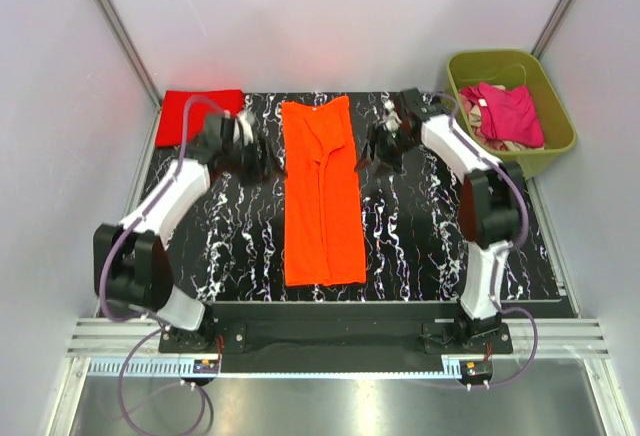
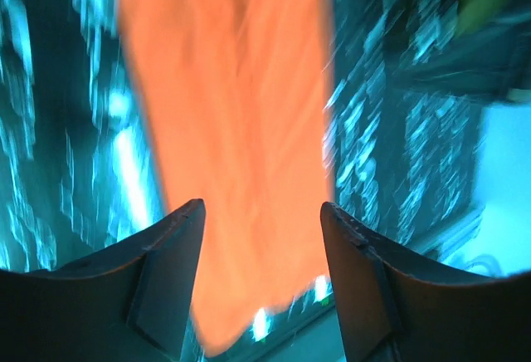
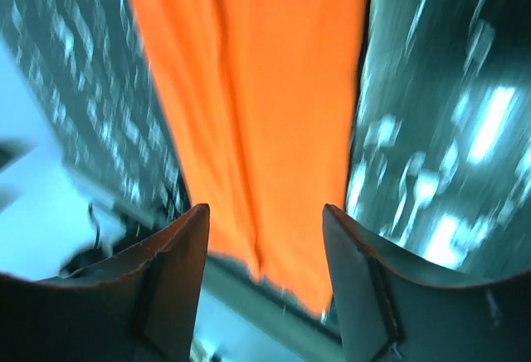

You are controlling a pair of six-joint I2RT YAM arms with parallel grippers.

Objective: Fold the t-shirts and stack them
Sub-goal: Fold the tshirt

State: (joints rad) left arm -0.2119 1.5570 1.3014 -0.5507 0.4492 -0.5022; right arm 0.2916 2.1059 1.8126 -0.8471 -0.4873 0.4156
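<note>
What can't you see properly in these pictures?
- Top view: left gripper and right gripper are smeared by motion; their fingertips are unclear.
- Top view: the wall of the tub and the pink shirt on top hide how many shirts lie underneath.
- Both wrist views: the orange t-shirt is blurred and cut off by the top edge.

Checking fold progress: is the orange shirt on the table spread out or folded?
Partly folded: the orange shirt lies as a long narrow strip, no sleeves sticking out.
</note>
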